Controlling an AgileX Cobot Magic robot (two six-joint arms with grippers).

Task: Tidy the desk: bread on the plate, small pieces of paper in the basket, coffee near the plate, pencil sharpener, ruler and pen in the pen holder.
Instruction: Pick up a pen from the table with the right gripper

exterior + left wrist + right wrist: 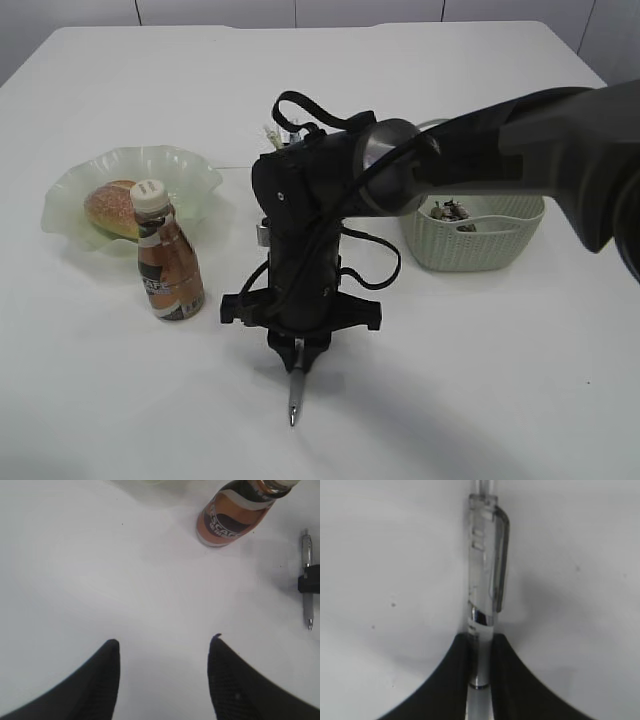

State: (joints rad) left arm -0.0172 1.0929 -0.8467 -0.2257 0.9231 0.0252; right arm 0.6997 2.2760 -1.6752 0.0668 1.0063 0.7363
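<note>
right gripper (479, 672): fingers pressed against both sides of the pen (485, 570), pinching its barrel low over the table (480, 400)
pen: lying on the white table, tip toward the camera in the exterior view
left gripper (164, 652): jaws spread, nothing between them, above bare table
coffee bottle (168, 265): upright, just beside the plate (190, 170)
bread (112, 208): on the plate
basket (475, 235): right of the arm, small scraps inside

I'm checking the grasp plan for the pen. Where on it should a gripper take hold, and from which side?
Grip the pen on its barrel just below the clip, coming straight down from above with one jaw on each long side. It lies flat on the table, so only its slim sides offer opposing faces, as the right gripper shows.
</note>
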